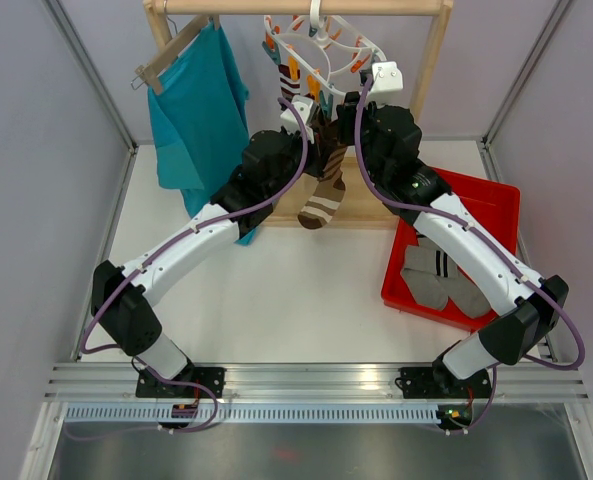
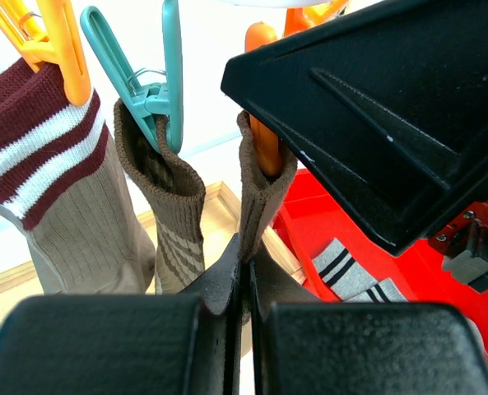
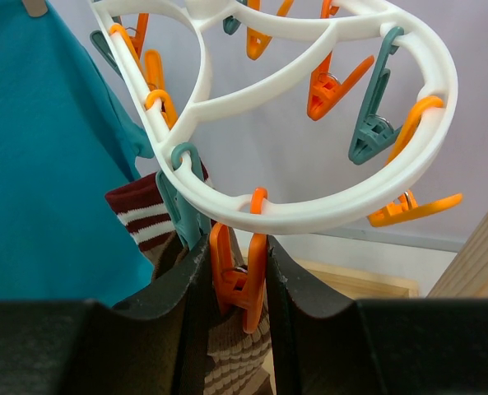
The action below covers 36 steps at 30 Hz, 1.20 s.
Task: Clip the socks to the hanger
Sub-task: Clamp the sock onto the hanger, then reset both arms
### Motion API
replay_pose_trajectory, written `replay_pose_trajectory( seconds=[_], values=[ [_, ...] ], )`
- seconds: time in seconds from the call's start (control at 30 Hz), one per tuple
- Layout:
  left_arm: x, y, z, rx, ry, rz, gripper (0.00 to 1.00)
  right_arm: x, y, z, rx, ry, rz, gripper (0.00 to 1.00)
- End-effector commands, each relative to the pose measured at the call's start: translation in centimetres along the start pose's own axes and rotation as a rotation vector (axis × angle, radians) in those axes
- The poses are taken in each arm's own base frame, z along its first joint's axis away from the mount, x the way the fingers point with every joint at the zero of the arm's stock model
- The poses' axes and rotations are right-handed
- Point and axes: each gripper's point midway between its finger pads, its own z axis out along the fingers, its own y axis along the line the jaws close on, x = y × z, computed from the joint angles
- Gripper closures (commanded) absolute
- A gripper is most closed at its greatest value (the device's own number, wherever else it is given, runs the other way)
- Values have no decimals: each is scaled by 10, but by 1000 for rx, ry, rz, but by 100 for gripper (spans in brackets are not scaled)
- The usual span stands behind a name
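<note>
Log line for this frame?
phase: clipping | left jaws: shut on taupe sock, cuff at orange clip | right jaws: shut on orange clip | hung: two socks | red tray: grey socks

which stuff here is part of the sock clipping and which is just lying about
Part of the job:
white plastic ring hanger with orange and teal clips
taupe and maroon socks clipped on it
grey striped socks in the red plastic tray
left gripper shut on a taupe sock
right gripper shut on an orange clip

Lying about:
teal shirt on a wooden hanger
wooden rack frame
</note>
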Motion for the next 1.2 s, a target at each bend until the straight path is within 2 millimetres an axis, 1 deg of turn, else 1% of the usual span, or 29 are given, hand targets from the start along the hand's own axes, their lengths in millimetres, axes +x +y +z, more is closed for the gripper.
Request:
replay_pose_trajectory(
  seconds=[0.0,0.03,0.1,0.13,0.2,0.23,0.3,0.33,0.4,0.43,0.5,0.6,0.63,0.7,0.73,0.8,0.83,0.87,0.9,0.97,1.0,1.03,1.07,1.1,1.13,1.17],
  values=[
    [-35,-12,-3,35,-83,-29,98,-15,-4,-8,16,-27,23,92],
    [-35,-12,-2,35,-83,-27,98,-16,-4,-9,13,-29,27,87],
    [-35,-12,-2,34,-82,-27,98,-17,-2,-10,2,-30,33,80],
    [-35,-12,-2,34,-82,-29,98,-20,-2,-12,0,-36,38,75],
    [-35,-12,-2,34,-82,-29,98,-22,-1,-13,-5,-38,43,68],
    [-35,-13,-1,35,-83,-29,97,-22,-1,-13,-9,-35,41,63],
    [-35,-13,-1,36,-81,-30,97,-24,-1,-15,-14,-36,43,57],
    [-35,-14,-1,40,-80,-30,96,-25,1,-15,-22,-36,45,52],
    [-35,-14,0,43,-80,-30,96,-26,1,-17,-23,-35,46,48],
    [-34,-14,0,44,-80,-31,96,-26,1,-17,-26,-34,49,44],
    [-35,-14,0,44,-80,-33,95,-28,2,-18,-29,-32,48,42],
    [-35,-15,0,45,-81,-34,94,-29,1,-20,-29,-28,56,35],
    [-34,-15,1,46,-78,-33,91,-29,1,-21,-27,-26,56,31],
    [-34,-15,0,46,-78,-33,86,-30,0,-24,-25,-19,67,27],
    [-33,-15,0,49,-74,-32,78,-31,-1,-25,-24,-18,71,24],
    [-32,-15,-1,49,-69,-29,71,-35,-3,-31,-21,-11,82,21],
    [-33,-15,-2,49,-69,-26,62,-38,-4,-34,-21,-11,87,18],
    [-34,-15,-4,49,-71,-25,58,-39,-5,-37,-18,-7,88,17],
    [-32,-14,-6,45,-64,-20,52,-42,-8,-43,-13,-2,93,14],
    [-40,-14,-13,44,-80,-14,48,-44,-13,-50,-3,2,100,10],
    [-40,-13,-16,39,-72,-7,45,-48,-18,-60,8,5,104,2],
    [-38,-11,-19,28,-63,0,44,-50,-24,-65,28,3,106,2],
    [-47,-10,-29,23,-78,2,43,-47,-28,-69,40,12,102,2],
    [-48,-9,-33,15,-78,6,41,-52,-34,-79,53,5,108,2],
    [-44,-3,-40,-13,-63,8,39,-52,-42,-84,88,1,114,2],
    [-55,-1,-52,-25,-83,9,38,-53,-48,-92,105,-3,121,2]
  ],
)
